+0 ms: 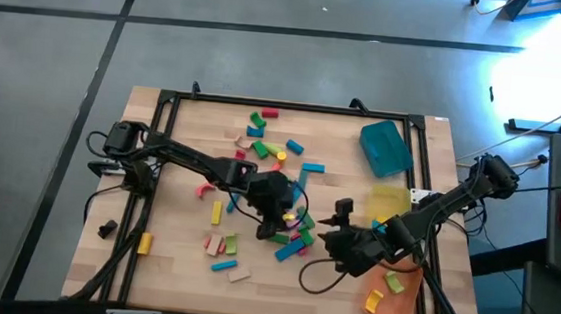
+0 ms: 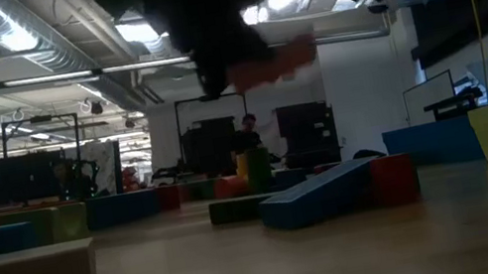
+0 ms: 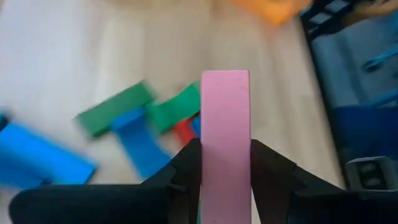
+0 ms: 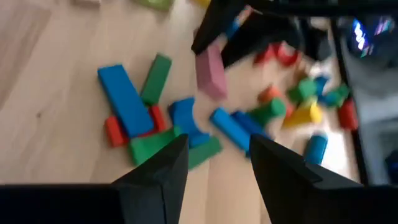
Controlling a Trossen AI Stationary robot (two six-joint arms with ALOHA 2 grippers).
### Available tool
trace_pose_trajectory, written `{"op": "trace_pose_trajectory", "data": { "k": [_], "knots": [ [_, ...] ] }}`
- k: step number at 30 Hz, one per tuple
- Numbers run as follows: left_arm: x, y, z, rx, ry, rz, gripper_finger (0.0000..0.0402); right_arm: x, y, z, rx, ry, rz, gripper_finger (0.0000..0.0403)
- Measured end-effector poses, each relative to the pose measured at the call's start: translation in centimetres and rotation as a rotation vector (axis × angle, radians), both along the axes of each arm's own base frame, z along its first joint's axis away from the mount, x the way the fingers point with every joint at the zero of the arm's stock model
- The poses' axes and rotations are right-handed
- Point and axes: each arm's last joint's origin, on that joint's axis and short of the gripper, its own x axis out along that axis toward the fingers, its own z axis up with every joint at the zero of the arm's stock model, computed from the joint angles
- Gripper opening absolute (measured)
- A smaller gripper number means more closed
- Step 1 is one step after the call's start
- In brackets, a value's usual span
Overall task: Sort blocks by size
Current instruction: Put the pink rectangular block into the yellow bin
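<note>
Grey concrete floor (image 1: 51, 19) around the desk (image 1: 182, 260) — beyond it, an open workshop (ceiling ducts (image 2: 57, 49), strip lights (image 2: 15, 38)) and dark racks (image 2: 30, 180).

Desk (image 1: 172, 259): pale wood, matt, fine grain. Pink block (image 3: 225, 143): painted wood, smooth satin finish. Blue bar (image 4: 124, 98): same paint. Teal tray (image 1: 384, 148): glossy translucent plastic. Gripper fingers (image 3: 273, 171): matt black plastic.
</note>
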Motion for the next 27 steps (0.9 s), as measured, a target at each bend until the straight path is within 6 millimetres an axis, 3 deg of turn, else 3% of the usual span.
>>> {"op": "trace_pose_trajectory", "data": {
  "k": [6, 17, 27],
  "knots": [
    [0.9, -0.1, 1.9, -0.101, -0.128, -0.068, 0.0096, 0.6, 0.3, 0.5, -0.127, -0.054, 0.110, 0.0172],
    [1.5, -0.2, 2.7, -0.115, -0.234, -0.079, 0.0098, 1.1, 0.6, 1.0, -0.205, -0.093, 0.199, 0.0168],
    [1.6, -0.2, 2.9, -0.121, -0.253, -0.089, 0.0101, 1.2, 0.7, 1.1, -0.227, -0.095, 0.220, 0.0062]
  ]
}}
